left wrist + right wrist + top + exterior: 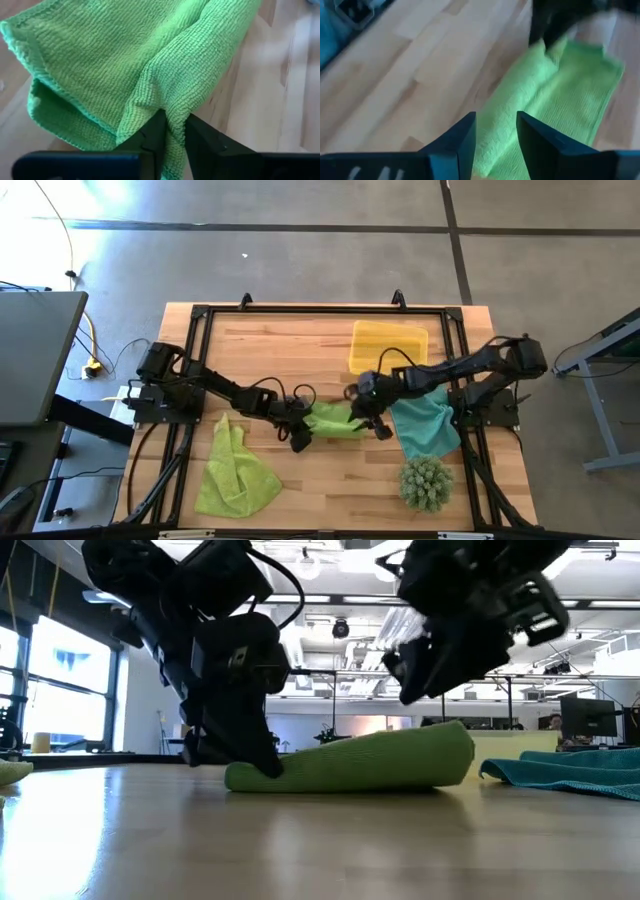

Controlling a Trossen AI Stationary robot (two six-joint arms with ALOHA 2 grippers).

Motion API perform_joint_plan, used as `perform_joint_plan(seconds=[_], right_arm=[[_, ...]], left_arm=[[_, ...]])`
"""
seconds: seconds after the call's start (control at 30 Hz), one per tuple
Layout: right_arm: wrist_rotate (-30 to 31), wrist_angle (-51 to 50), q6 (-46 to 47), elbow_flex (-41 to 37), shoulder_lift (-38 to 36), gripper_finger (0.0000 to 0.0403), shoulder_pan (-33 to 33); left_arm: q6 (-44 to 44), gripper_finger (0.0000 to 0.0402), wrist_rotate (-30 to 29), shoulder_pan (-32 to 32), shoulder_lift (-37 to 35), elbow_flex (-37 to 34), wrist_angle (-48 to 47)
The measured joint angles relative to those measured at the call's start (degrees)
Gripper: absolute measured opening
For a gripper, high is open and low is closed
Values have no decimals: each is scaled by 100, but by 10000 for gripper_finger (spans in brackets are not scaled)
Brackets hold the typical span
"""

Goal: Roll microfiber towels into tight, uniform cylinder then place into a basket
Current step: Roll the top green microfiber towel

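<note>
A lime-green microfiber towel (pixel 335 420), loosely rolled, lies on the table's middle; the low view shows it as a low roll (pixel 360 765). My left gripper (pixel 300 438) is at its left end, shut on a fold of it. My right gripper (pixel 372 425) hangs open just above the roll's right end (pixel 455 745), touching nothing; its fingers (pixel 465 135) frame the towel (pixel 555 95) below. A teal towel (pixel 425 425) lies crumpled at the right and another lime-green towel (pixel 235 470) at the near left. The yellow basket (pixel 388 345) stands at the far right. My left gripper pinches a raised fold (pixel 172 107) at the lime-green towel's left end between its two fingers (pixel 150 135). The fingers slant down from the table's left. The towel lies on the table, slack, with a hemmed edge (pixel 45 90) open beside the fold.
A spiky green ball-shaped plant (pixel 427 483) sits at the near right, just in front of the teal towel. A black frame (pixel 320 310) runs around the wooden table top. Bare wood lies between the rolled towel and the basket.
</note>
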Motion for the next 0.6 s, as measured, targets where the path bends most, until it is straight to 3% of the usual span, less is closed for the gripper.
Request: perform_joint_plan(seconds=[0.1, 0.27, 0.6], right_arm=[[910, 14, -495, 1, 58, 129, 515], [2172, 56, -314, 0, 340, 129, 1088], [2457, 129, 656, 0, 337, 129, 1551]], left_arm=[[-153, 49, 1, -2, 10, -5, 41], [-344, 42, -1, -4, 10, -5, 41], [-516, 41, -25, -9, 10, -5, 55]])
